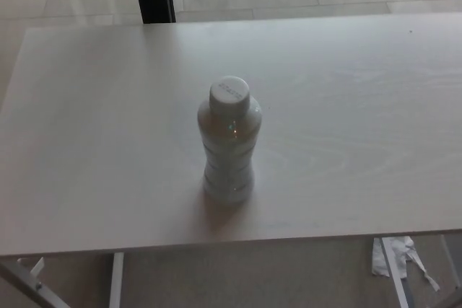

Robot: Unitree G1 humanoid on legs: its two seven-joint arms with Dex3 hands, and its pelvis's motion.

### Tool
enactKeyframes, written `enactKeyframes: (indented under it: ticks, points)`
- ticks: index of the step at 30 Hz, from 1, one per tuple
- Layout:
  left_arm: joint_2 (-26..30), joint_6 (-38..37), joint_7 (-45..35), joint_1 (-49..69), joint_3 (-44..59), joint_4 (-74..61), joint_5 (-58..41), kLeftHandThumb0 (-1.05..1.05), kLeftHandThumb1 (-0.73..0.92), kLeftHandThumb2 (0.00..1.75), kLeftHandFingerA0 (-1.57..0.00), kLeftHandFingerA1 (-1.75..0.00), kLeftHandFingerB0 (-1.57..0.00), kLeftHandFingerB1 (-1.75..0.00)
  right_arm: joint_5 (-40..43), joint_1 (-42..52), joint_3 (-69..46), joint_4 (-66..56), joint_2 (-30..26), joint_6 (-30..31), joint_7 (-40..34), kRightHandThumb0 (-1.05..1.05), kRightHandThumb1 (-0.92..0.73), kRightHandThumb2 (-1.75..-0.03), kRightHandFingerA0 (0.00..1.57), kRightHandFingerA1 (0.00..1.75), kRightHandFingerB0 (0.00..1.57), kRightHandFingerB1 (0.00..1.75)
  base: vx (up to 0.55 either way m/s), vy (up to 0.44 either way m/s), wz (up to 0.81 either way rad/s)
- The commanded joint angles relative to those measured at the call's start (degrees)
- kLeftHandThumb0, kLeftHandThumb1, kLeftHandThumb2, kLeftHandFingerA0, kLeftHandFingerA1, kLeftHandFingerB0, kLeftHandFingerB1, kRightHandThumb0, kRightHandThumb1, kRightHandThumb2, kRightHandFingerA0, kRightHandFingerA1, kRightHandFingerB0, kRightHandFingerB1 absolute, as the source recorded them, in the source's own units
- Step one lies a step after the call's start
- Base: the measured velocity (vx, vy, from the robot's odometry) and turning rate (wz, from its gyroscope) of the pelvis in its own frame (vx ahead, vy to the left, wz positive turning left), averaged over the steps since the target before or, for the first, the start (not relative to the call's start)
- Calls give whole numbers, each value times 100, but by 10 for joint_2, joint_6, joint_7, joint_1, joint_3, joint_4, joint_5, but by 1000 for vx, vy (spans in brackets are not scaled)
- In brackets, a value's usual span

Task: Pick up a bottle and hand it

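Nothing of either robot hand shows in my head view, so I can't say how the fingers stand. Pickup hasn't begun, as I judge it. The capped plastic bottle stands upright on the pale desk, near its front edge and about midway across. Next I'd need to bring one robot hand in level and close round the ribbed waist.

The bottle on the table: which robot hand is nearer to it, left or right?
Neither can be named: no robot hand is in view. The bottle stands upright, alone, on the white table.
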Motion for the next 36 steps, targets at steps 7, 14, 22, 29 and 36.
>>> enactKeyframes:
  ticks: [7, 14, 22, 29, 36]
  points:
    - [41, 31, 13, -71, 89, -38, -72, -84, 53, 58, -108, -142, -27, -35, 74, -16, -42, -48, -1, 72, 6, -72, -45, -80, 132, 145, 28, 58, 0, 0, 0]
    - [33, 46, -9, -122, 40, -138, -63, -105, 53, 63, -101, -102, -3, -92, 66, -10, -34, -73, 2, 93, -6, -74, -46, -81, 132, 150, 26, 57, 0, 0, 0]
    - [-15, -27, -3, -228, -83, -202, -18, -37, -11, 78, -35, -79, -30, -73, 74, -13, -32, -67, 2, 83, 2, -73, -46, -79, 130, 148, 28, 58, 0, 0, 0]
    - [-30, 67, -21, -191, -206, -426, 25, -105, 55, 58, -17, -88, -19, -60, 68, -16, -26, -69, -4, 89, -5, -74, -46, -80, 131, 148, 27, 58, 0, 0, 0]
    - [-68, 131, -17, -171, -304, -532, 39, -102, 50, 57, -19, -74, -24, -51, 73, -21, -29, -55, -4, 79, -1, -73, -46, -80, 133, 149, 28, 59, 0, 0, 0]
